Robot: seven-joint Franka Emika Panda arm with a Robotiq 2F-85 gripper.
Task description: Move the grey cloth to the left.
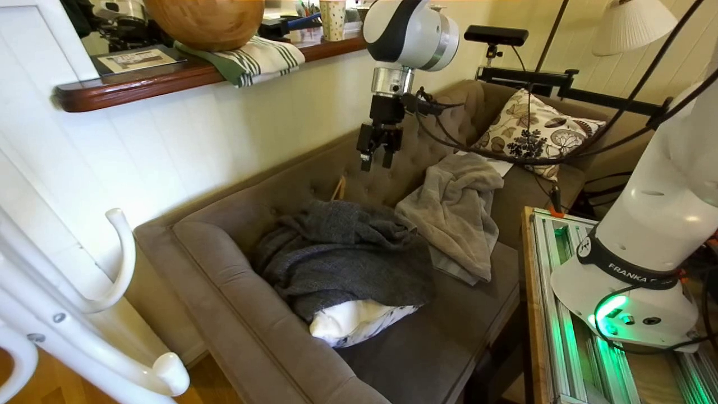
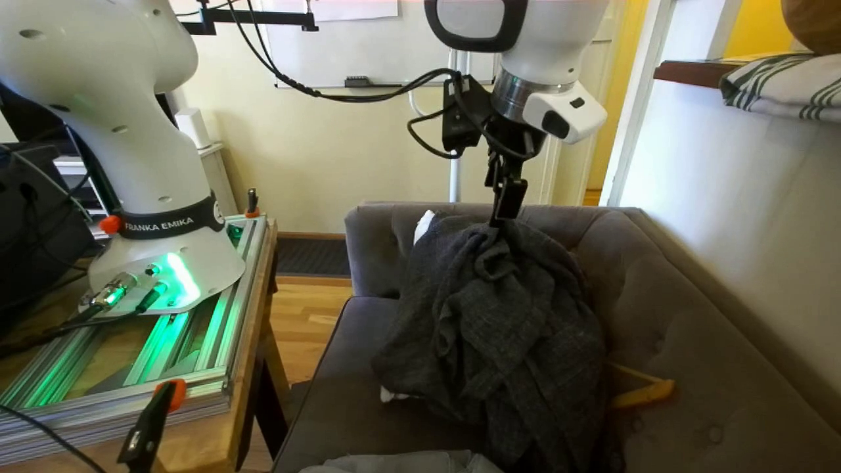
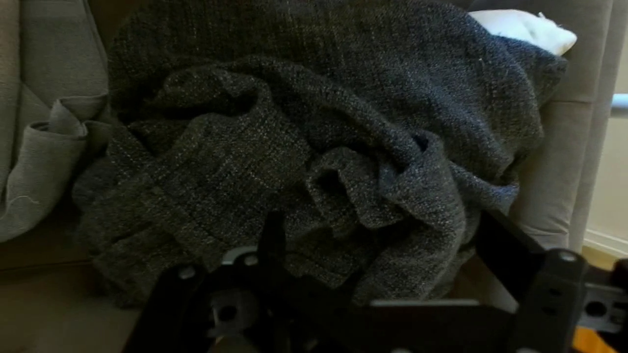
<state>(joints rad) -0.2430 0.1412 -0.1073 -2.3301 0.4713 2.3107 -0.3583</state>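
Observation:
A dark grey cloth [image 1: 348, 252] lies crumpled on the sofa, draped over a white patterned pillow [image 1: 364, 322]. The dark cloth also shows in an exterior view [image 2: 506, 341] and fills most of the wrist view [image 3: 235, 147]. A lighter grey cloth [image 1: 457, 210] lies beside it on the seat; its edge shows in an exterior view [image 2: 407, 463] and at the left of the wrist view [image 3: 46, 152]. My gripper [image 1: 377, 161] is open and empty, pointing down above the dark cloth. Its fingers [image 3: 380, 220] are spread wide in the wrist view, with no cloth visibly held.
The sofa's armrest [image 1: 241, 303] and tufted back [image 2: 696, 368] border the cloths. A wooden-coloured loop [image 2: 644, 393] sticks out by the backrest. A floral pillow [image 1: 533, 132] sits at the far end. A wooden ledge [image 1: 140, 87] runs along the wall; a white rack [image 1: 73, 314] stands near the armrest.

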